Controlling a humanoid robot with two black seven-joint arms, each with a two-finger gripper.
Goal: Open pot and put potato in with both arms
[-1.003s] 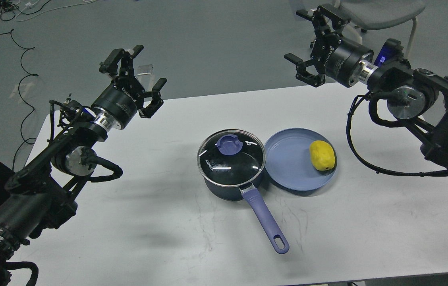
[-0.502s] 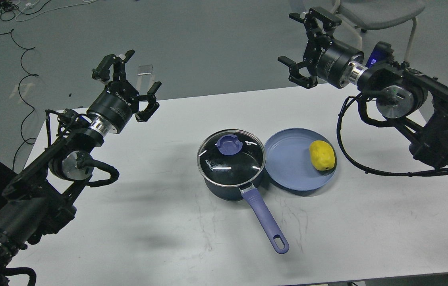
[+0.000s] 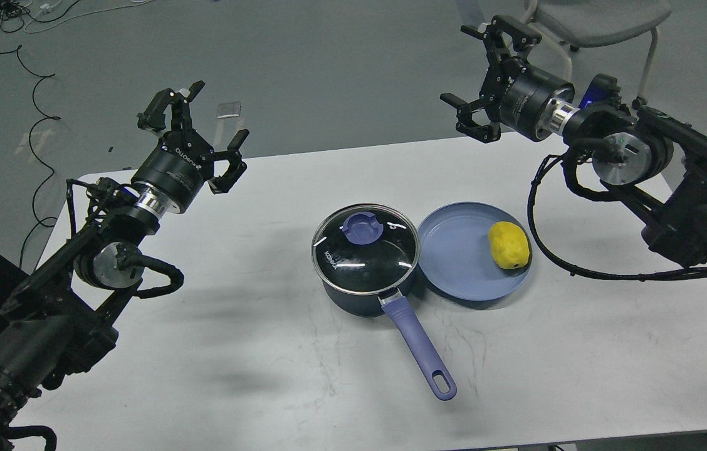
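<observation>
Grey floor with loose black cables (image 3: pixel 27 81) and a chair (image 3: pixel 598 19) lies behind a white table (image 3: pixel 266 376). Near the table's middle stands the pot (image 3: pixel 366 294), dark-walled, with its glass lid (image 3: pixel 365 249) seated on the rim and a blue knob (image 3: pixel 361 228) on top; its blue handle (image 3: pixel 419 351) points toward the near edge. Touching the pot's right side is a blue plate (image 3: pixel 460 263), and the yellow potato (image 3: pixel 508 245) lies on the plate's right part. The left gripper (image 3: pixel 193 128) hangs above the table's far left corner, well apart from the pot, its jaws spread wide and holding nothing. The right gripper (image 3: pixel 485 78) is raised past the table's far edge, above and beyond the plate, its jaws likewise wide apart and empty.
</observation>
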